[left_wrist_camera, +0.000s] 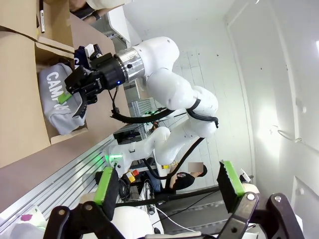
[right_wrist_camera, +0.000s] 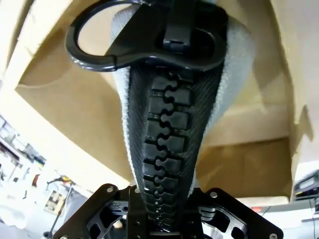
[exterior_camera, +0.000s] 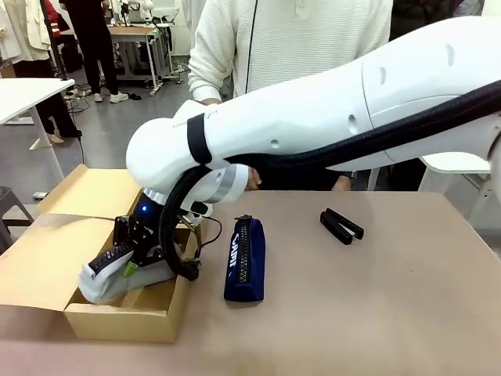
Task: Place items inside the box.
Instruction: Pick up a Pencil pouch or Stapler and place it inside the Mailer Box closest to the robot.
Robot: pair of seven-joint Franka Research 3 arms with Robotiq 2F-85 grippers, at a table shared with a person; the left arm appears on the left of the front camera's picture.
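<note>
Your right gripper (exterior_camera: pixel 135 258) is clenched on the grey pencil case (exterior_camera: pixel 106 283) along its zip, so the case lies roughly level in the near compartment of the box (exterior_camera: pixel 125 323), at the left, probably touching its floor. Your left gripper (left_wrist_camera: pixel 168 185) is spread wide, well clear.

Bright, even indoor light; wrist views fisheye-warped.

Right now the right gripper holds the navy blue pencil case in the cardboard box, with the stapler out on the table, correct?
No: the right gripper holds the grey pencil case in the cardboard box, as the front view shows. The navy blue pencil case lies on the table beside it, the stapler farther off.
</note>
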